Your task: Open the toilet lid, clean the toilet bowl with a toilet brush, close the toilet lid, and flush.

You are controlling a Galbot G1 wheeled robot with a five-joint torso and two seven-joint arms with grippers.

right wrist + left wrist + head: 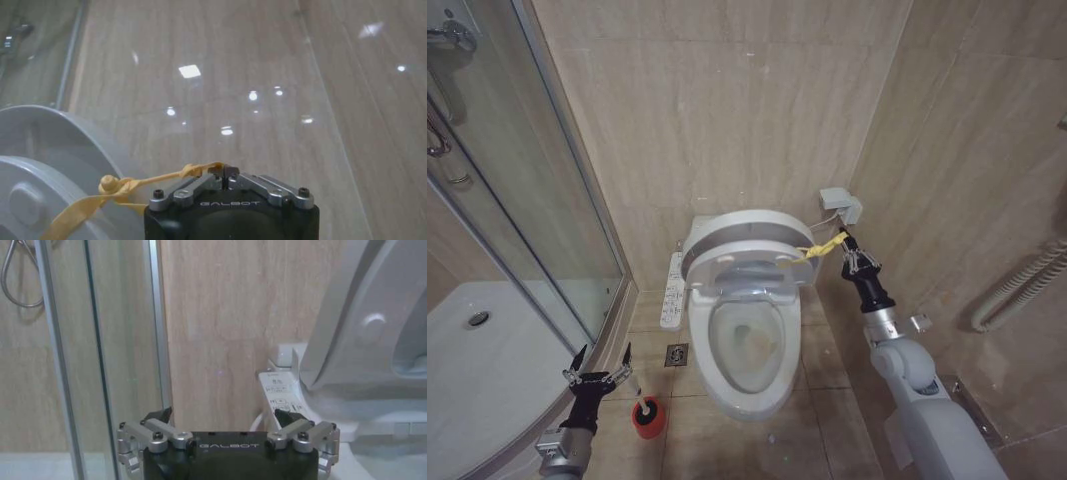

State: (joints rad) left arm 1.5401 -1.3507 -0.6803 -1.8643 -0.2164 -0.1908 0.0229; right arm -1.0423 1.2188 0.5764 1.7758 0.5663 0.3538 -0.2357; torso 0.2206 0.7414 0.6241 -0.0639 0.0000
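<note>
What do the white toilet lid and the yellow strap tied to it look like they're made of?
The white oval toilet lid looks like smooth moulded plastic, going by its even, slightly glossy sheen. The yellow strap looks like soft fabric or rubbery band: it is knotted and creased, and the right gripper fingers are shut on it.

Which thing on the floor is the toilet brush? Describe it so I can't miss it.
Start at the toilet bowl in the middle of the room. On the tiled floor to its left, just past the square floor drain, stands the toilet brush, right beside the open left pincer. Its red cup holder is the only red thing there.
</note>
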